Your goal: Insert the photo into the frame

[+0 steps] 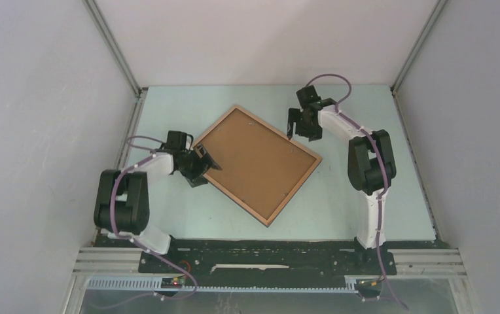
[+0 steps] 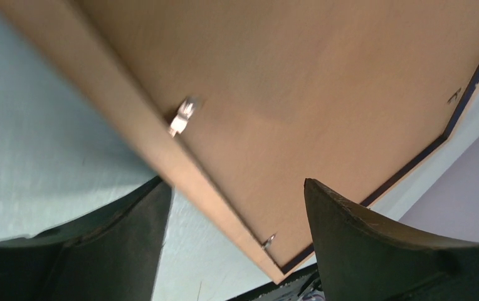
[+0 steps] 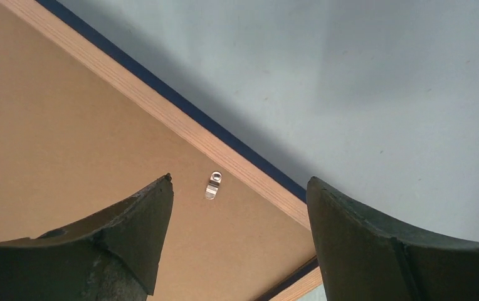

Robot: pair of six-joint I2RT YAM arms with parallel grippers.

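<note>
Your left gripper (image 1: pixel 206 160) and right gripper (image 1: pixel 298 132) both hang with jaws apart, holding nothing. The photo (image 1: pixel 257 160) lies brown back up inside the frame (image 1: pixel 294 191), just below their fingertips. It looks light, thin and stiff, so pinch the frame's rim edge-on and keep clear of the small metal clips (image 3: pixel 213 185).

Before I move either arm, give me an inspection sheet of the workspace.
Surface: pale green table.
Job's things: frame lies back up, turned diagonally; photo appears seated inside it, brown back showing; metal tab near the frame's edge.
Clutter: nothing seen.
Grippers: left gripper open at the frame's left edge; right gripper open at its far-right edge; neither holds anything.
Cables: purple cable along each arm.
Surroundings: white walls.
</note>
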